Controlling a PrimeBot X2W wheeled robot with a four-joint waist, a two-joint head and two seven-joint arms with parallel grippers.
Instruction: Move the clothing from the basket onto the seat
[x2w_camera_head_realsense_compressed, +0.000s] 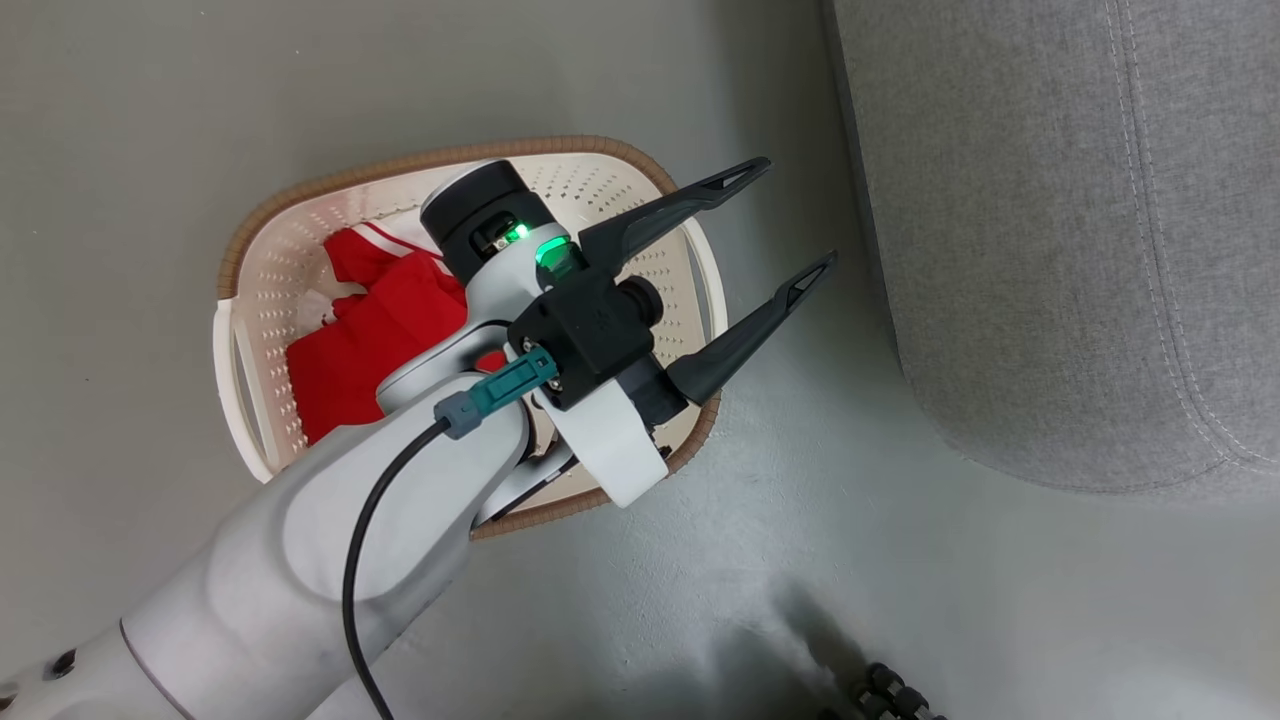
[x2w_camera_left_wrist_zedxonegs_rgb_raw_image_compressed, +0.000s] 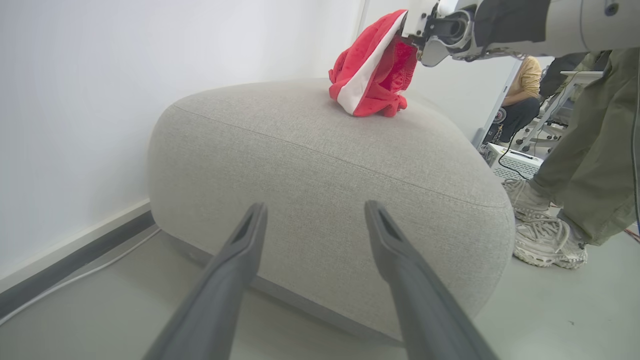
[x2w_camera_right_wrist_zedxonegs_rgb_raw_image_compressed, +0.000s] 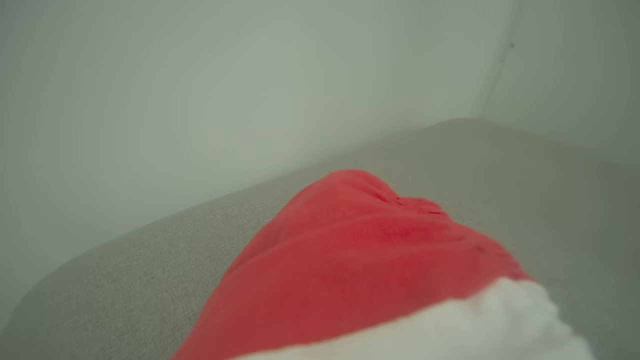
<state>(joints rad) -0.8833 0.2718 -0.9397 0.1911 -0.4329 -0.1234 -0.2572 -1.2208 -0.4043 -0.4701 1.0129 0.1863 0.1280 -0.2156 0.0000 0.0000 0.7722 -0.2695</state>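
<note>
1. My left pincer (x2w_camera_head_realsense_compressed: 797, 212) stood with its two dark fingers wide apart and nothing between them. It hung above the basket (x2w_camera_head_realsense_compressed: 280, 250), fingertips pointing past the brown rim towards the seat (x2w_camera_left_wrist_zedxonegs_rgb_raw_image_compressed: 325, 165).
2. My right pincer (x2w_camera_left_wrist_zedxonegs_rgb_raw_image_compressed: 417, 42) was clamped together on a red garment (x2w_camera_left_wrist_zedxonegs_rgb_raw_image_compressed: 372, 70) with a white stripe. It reached in from above the seat.
3. The red garment's lower folds rested on the seat's top surface, towards the far edge as my left wrist saw it. Its upper part was bunched up at the pincer.
4. From my right wrist, red cloth with white edging lay close before the lens, with grey upholstery beneath it.
5. The basket sat on the grey floor (x2w_camera_head_realsense_compressed: 150, 120), near the seat's rounded corner but apart from it.
6. More red clothing (x2w_camera_head_realsense_compressed: 375, 340) with white trim lay crumpled inside the basket, partly hidden under my left arm.
7. A person's pale laced shoes (x2w_camera_left_wrist_zedxonegs_rgb_raw_image_compressed: 547, 242) stood on the floor just beside the seat's edge.
</note>
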